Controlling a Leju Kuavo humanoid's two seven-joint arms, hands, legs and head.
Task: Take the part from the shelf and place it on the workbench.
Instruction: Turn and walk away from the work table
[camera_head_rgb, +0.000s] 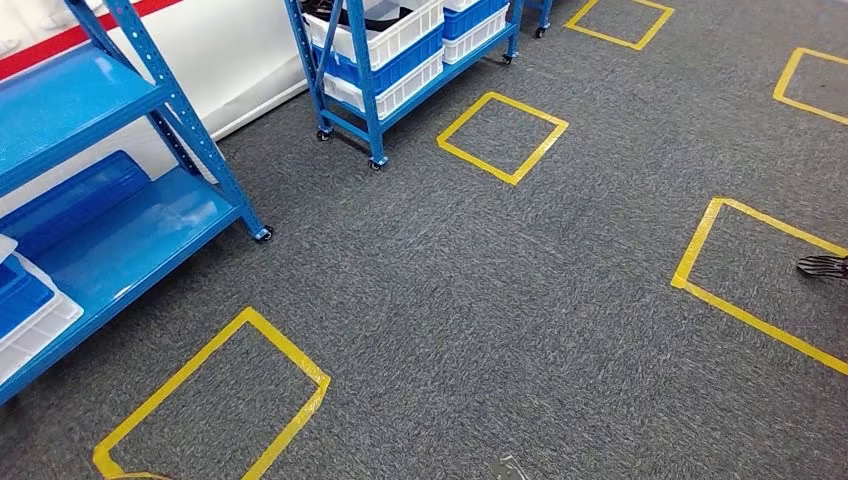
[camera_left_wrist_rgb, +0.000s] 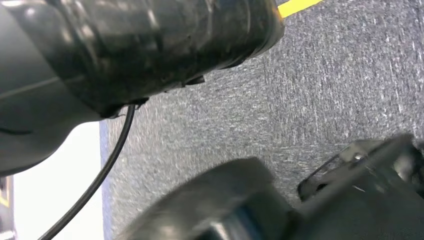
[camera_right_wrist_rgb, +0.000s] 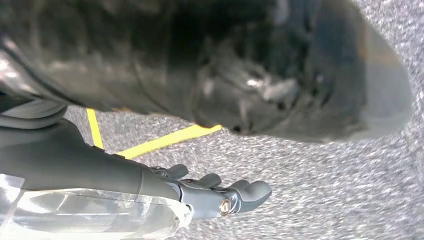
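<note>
From the head view I see grey carpet (camera_head_rgb: 480, 300) marked with yellow tape squares (camera_head_rgb: 502, 137). A blue shelf (camera_head_rgb: 120, 230) stands at the left of my view, its lower deck carrying a white-and-blue bin (camera_head_rgb: 25, 310) at the near edge and a blue lid-like panel (camera_head_rgb: 70, 200) leaning further back. A second blue shelf on castors (camera_head_rgb: 375, 95) stands further off, stacked with white and blue crates (camera_head_rgb: 395, 45); something dark lies in the top crate, but I cannot tell whether that is the part. A dark shoe tip (camera_head_rgb: 822, 266) pokes in at the right edge, inside a tape square.

In the right wrist view, the right hand (camera_right_wrist_rgb: 220, 195) hangs over the carpet with its fingers (camera_right_wrist_rgb: 250, 190) held loosely straight and slightly apart, nothing between them. A clear plastic cover (camera_right_wrist_rgb: 90, 215) wraps the wrist behind it.

The left wrist view gives carpet, a strip of yellow tape (camera_left_wrist_rgb: 297, 6) and blurred dark shapes; I cannot tell how the left hand is set.
</note>
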